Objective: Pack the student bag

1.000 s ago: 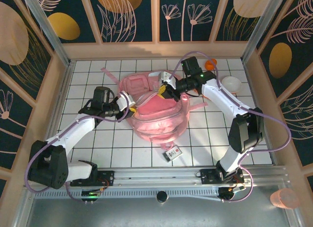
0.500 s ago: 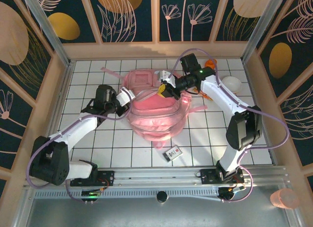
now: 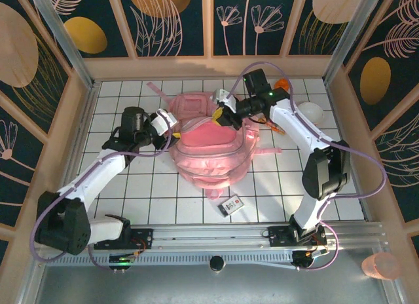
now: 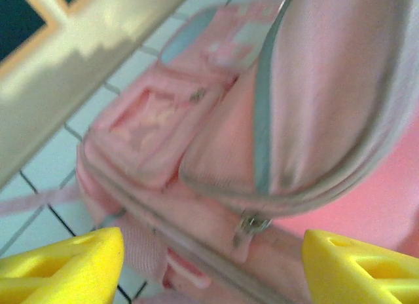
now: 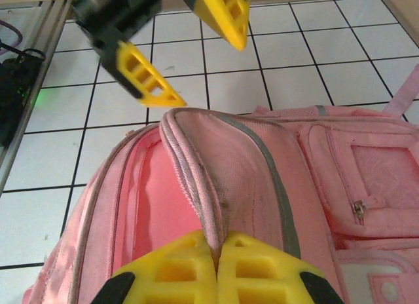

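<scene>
The student bag [image 3: 211,156] lies flat in the middle of the tiled table, its main compartment unzipped and its pink lining showing. My right gripper [image 3: 220,115] is shut on the raised rim of the front panel [image 5: 226,186], its yellow fingers [image 5: 262,271] pressed together around the fabric. My left gripper [image 3: 172,124] hangs open at the bag's left edge, touching nothing. In the left wrist view a zip pull [image 4: 252,225] and a front pocket [image 4: 150,124] lie ahead of the open left gripper [image 4: 213,268]. In the right wrist view the left gripper [image 5: 190,48] hangs beyond the bag.
A small white card [image 3: 230,204] lies on the tiles just in front of the bag. At the back right are a white bowl [image 3: 309,111] and an orange object [image 3: 281,86]. Wooden walls [image 3: 78,133] close in the table's sides and back.
My left gripper has opened and drawn off toward the back left. The right gripper, still shut on the rim, has barely moved, and the bag lies about where it was.
</scene>
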